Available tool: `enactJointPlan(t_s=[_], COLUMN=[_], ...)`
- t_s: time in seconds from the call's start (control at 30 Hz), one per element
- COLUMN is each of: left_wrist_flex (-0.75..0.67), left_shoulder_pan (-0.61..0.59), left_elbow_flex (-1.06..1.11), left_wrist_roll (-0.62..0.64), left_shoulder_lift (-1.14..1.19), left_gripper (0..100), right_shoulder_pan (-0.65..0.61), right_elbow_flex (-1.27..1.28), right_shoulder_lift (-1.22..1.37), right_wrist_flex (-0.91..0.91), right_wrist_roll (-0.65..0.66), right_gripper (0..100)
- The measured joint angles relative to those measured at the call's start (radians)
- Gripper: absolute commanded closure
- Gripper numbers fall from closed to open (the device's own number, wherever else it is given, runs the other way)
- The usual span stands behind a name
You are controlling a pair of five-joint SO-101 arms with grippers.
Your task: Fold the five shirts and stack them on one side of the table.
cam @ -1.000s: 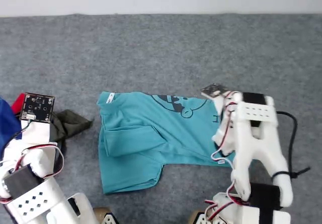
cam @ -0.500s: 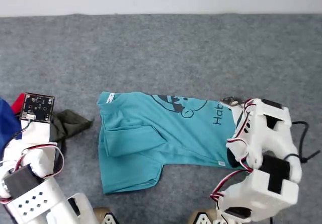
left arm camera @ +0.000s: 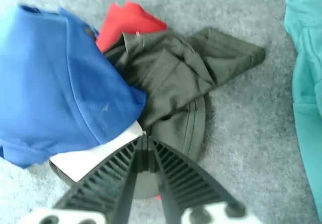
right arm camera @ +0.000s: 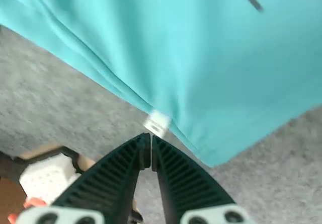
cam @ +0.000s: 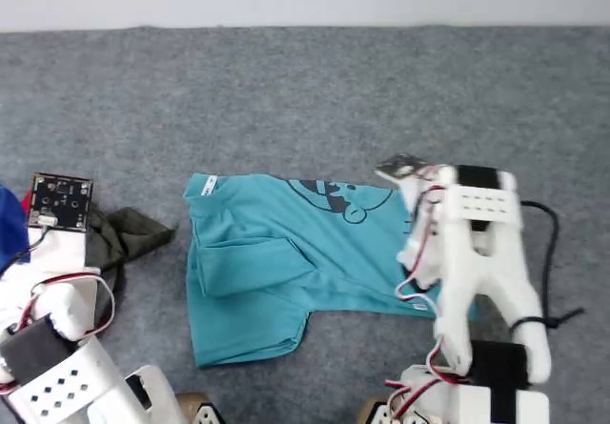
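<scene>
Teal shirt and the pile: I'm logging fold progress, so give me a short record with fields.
teal shirt: flat on the grey table, one sleeve folded inward
pile: blue shirt, red shirt, olive shirt, bunched together
left gripper: shut, over the olive shirt
right gripper: shut, at the teal shirt's hem by its white tag

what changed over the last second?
The right arm swung toward the right, then back over the teal shirt's right edge; right gripper shut by the hem tag. The left arm shifted slightly left. The teal shirt and olive shirt stayed put.
</scene>
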Motion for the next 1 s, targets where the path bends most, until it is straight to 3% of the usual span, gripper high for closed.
enactJointPlan(t_s=[0.2,0.5,0.7,1.0], left_wrist_flex=[0.121,0.221,0.224,0.229], left_shoulder_pan=[-0.087,-0.209,-0.302,-0.313], left_elbow_flex=[-0.072,-0.144,-0.144,-0.144], left_wrist_roll=[0.000,-0.072,-0.080,-0.080], left_shoulder_lift=[0.000,0.000,0.000,0.000], left_gripper=[98,98,98,98], right_shoulder_pan=[-0.175,-0.336,-0.397,-0.428], right_elbow_flex=[0.000,-0.003,-0.003,-0.066], right_shoulder_lift=[0.028,0.146,0.150,0.123], right_wrist_flex=[-0.068,-0.169,-0.209,-0.259], right_wrist_roll=[-0.166,-0.233,-0.241,-0.391], right_gripper=[99.0,99.0,99.0,99.0])
